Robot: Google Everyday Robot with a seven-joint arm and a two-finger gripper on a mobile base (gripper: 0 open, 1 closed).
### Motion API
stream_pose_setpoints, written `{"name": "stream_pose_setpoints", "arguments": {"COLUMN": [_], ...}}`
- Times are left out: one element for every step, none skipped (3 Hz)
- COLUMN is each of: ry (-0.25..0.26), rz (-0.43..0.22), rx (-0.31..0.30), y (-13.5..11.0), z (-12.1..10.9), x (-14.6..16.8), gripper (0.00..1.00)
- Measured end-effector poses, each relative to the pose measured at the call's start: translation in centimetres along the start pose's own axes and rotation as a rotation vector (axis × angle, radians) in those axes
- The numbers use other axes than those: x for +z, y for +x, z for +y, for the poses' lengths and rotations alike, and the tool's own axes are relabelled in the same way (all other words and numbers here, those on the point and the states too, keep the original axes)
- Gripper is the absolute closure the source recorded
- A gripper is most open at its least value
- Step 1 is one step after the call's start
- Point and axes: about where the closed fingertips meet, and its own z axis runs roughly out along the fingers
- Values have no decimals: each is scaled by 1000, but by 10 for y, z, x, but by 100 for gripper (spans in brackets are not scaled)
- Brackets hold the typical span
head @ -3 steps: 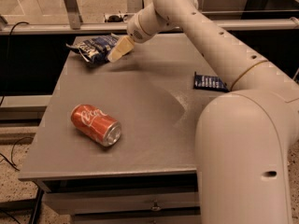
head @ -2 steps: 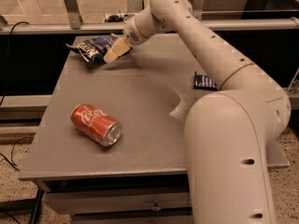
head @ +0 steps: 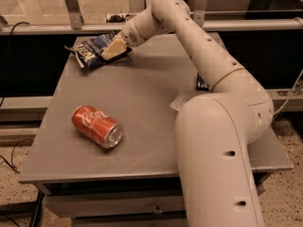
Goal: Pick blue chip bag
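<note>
The blue chip bag (head: 90,51) is a crumpled navy foil bag with white lettering, lying at the far left corner of the grey table (head: 142,93). My gripper (head: 113,48) reaches across the table from the right and sits at the bag's right end, overlapping it. My arm fills the right side of the view and hides part of the table.
A red soda can (head: 97,126) lies on its side at the table's front left. A small dark blue packet (head: 202,83) peeks out behind my arm at the right edge. A metal rail (head: 57,28) and frame posts stand behind the table.
My gripper has moved a little further left and down onto the bag's right end. My arm's lower part has swung in. The bag has shifted a little; the can has not moved.
</note>
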Motion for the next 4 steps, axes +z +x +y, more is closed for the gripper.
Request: {"name": "stream_pose_setpoints", "arguments": {"ry": [-11, 14, 56, 121], "rz": [-9, -36, -88, -149], "rx": [5, -16, -46, -66], "y": [-3, -17, -38, -56], "z": [5, 11, 20, 30], "x": [-9, -33, -71, -118], "gripper": [62, 85, 100, 100]}}
